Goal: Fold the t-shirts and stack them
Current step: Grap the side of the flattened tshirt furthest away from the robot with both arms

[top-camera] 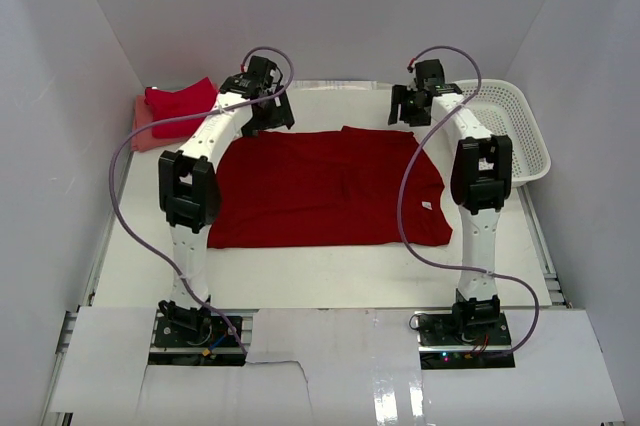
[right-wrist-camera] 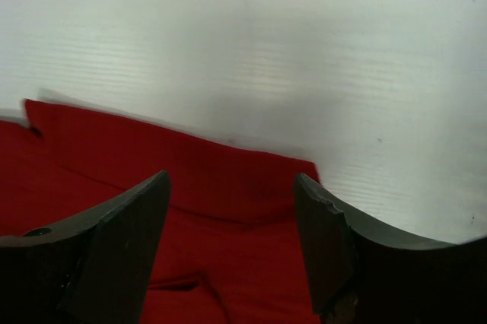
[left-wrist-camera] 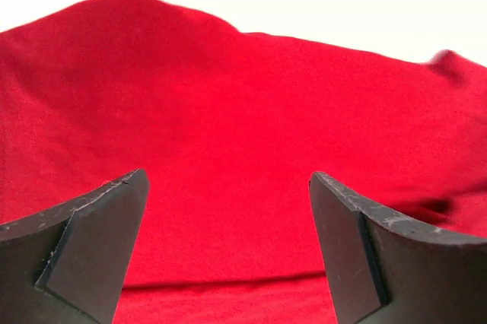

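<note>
Left gripper (top-camera: pixel 268 111) and right gripper (top-camera: pixel 405 106), both spread and empty, hover over the red t-shirt's (top-camera: pixel 330 186) far edge, likely to pinch and fold it.

The top view looks down from above and behind the arm bases (top-camera: pixel 195 326). From well back it takes in the whole tabletop (top-camera: pixel 330 271), with the spread red t-shirt (top-camera: pixel 330 186) at its centre. The left wrist view sits very close over the t-shirt's far left part, facing along the cloth, which nearly fills it. The left end effector (left-wrist-camera: pixel 227 178) shows at the bottom edge, fingers spread apart. The right wrist view hangs close above the t-shirt's far right edge, facing past it onto bare tabletop, with the right end effector (right-wrist-camera: pixel 230 178) likewise parted at the bottom. All three views share the t-shirt, and the two wrist views show different ends of its far edge.
</note>
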Robot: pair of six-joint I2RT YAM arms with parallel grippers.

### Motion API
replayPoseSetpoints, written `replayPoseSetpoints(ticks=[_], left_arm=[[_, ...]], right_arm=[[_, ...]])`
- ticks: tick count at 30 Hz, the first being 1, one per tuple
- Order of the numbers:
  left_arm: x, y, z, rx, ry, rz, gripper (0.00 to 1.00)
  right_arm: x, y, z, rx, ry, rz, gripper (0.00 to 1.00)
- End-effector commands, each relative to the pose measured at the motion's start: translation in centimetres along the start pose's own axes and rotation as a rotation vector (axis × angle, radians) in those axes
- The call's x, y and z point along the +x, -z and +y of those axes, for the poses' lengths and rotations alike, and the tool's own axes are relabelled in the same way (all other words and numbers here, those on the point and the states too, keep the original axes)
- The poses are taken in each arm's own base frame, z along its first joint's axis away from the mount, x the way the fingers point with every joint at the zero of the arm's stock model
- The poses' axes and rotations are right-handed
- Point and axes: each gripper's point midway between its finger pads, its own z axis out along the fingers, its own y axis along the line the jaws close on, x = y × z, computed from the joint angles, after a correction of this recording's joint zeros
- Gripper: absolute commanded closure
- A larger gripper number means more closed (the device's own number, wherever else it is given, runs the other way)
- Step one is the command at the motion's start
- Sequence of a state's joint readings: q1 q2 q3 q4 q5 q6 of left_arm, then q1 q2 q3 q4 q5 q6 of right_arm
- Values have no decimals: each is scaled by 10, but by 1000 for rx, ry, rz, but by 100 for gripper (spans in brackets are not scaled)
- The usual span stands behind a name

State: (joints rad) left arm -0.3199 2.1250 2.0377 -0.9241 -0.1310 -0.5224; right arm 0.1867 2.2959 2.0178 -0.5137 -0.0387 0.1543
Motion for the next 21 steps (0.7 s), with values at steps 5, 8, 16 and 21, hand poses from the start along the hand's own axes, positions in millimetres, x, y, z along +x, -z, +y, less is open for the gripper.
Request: replayPoseSetpoints(ticks=[5, 8, 16, 21], left_arm=[[0, -31, 67, -124, 26, 109, 2], [5, -48, 73, -134, 24, 141, 2], [5, -73, 90, -214, 25, 150, 2], [0, -75, 100, -240, 29, 135, 2]], right_arm=[[15, 3, -17, -96, -114, 85, 28], [21, 1, -26, -115, -145, 105, 28], [35, -12, -34, -209, -204, 151, 29], [40, -21, -33, -261, -230, 162, 40]])
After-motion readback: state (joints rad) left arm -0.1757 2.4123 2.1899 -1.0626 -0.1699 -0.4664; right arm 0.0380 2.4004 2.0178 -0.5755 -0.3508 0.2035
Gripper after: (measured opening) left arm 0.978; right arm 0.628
